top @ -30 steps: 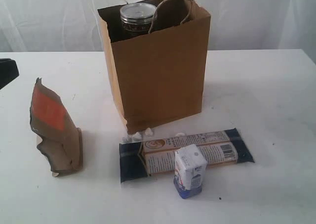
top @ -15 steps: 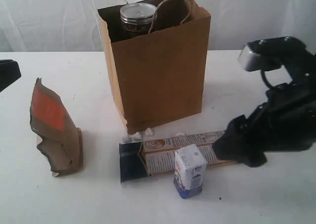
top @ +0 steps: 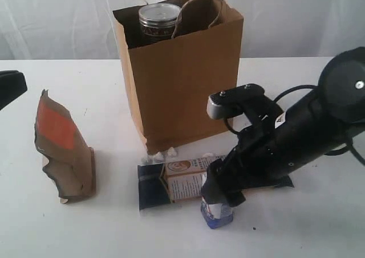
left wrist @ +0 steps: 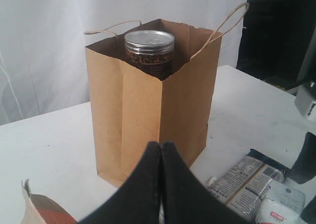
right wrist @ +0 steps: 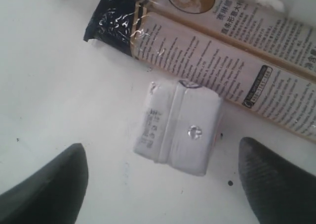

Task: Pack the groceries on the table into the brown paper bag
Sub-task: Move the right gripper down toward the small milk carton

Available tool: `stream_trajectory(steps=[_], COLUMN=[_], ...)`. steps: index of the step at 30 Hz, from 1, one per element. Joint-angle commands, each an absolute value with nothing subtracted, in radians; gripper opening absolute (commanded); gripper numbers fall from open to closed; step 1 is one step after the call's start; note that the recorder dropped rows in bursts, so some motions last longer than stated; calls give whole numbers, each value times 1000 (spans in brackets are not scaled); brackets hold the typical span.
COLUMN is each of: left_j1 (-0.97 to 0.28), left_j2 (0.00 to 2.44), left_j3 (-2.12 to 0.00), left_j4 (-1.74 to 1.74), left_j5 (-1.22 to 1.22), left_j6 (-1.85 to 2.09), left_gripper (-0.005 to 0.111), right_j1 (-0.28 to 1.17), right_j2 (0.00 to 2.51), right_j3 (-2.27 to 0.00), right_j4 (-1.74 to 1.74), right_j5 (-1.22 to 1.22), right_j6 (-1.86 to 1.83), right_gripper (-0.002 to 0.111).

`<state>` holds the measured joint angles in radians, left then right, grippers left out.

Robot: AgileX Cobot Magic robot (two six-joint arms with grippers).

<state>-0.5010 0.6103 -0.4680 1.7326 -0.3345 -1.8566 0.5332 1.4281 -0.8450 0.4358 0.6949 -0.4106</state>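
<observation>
The brown paper bag point(top: 182, 87) point(left wrist: 148, 105) stands upright at the back of the table point(top: 303, 67). A dark can with a silvery lid point(top: 159, 20) point(left wrist: 149, 51) sticks up inside it. The orange-brown pouch point(top: 63, 150) point(left wrist: 42, 211) stands at the left. In front of the bag lies the long navy packet point(top: 165, 185) point(right wrist: 222, 61). The small white-blue carton point(top: 217, 215) point(right wrist: 178, 127) stands against it. My right gripper point(top: 219, 196) point(right wrist: 163, 184) hovers open just above the carton, not touching it. My left gripper point(left wrist: 162, 146) is shut and empty, facing the bag.
Small white crumbs point(top: 162, 154) lie at the bag's front corner. A dark speck point(right wrist: 230, 183) marks the tabletop beside the carton. A white curtain point(top: 57, 19) hangs behind the table. A dark part of the left arm point(top: 8, 87) shows at the left edge.
The right arm came in from the right and swung left and down over the carton, now covering most of it and the packet's right half. The left arm barely moved.
</observation>
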Motion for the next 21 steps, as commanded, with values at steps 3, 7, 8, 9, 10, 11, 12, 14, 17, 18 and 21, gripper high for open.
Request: stream_trajectory(steps=[3,7,8,9,10,11,12,14,17,18,21], left_j1=[-500,-500,-500,-500,-500,-500,-500,-500,-500,-500,-500], left_j2=[606,606,606,606,606,606,606,606,606,606,606], left_j3=[-462,-462,-462,-462,-462,-462,-462,-462,-462,-462,-462], left_j4=[1744,1744,1744,1744,1744,1744,1744,1744,1744,1744,1744], left_j5=[-346,-349,-349,-349,-349,-349,-349,-349,-349,-349,-349], left_j6=[-1862,-1862,-1862,-1862,-1862,-1862,-1862,-1862,-1862,-1862,-1862], left_gripper=[0,0,0,0,0,0,0,0,0,0,0], right_j1=[540,540,540,540,540,540,540,540,540,540,540], right_j2=[1531,1595,1608,1618,1626,1630,1633,1634,1634,1632,1628], right_j3=[-846,-846,-846,-846,-846,-846,-846,-846,-846,-846,-846], right_j4=[416,414,414,414,414,414,414,414,414,414,414], right_j5=[632,587,571,557,547,543,543,543,530,528,526], right_j6=[-426,-446,-449,-450,-450,-450,-450,-449,-449,-449,-449], right_gripper=[77,77,77,77,76,74,70,57,39,33,23])
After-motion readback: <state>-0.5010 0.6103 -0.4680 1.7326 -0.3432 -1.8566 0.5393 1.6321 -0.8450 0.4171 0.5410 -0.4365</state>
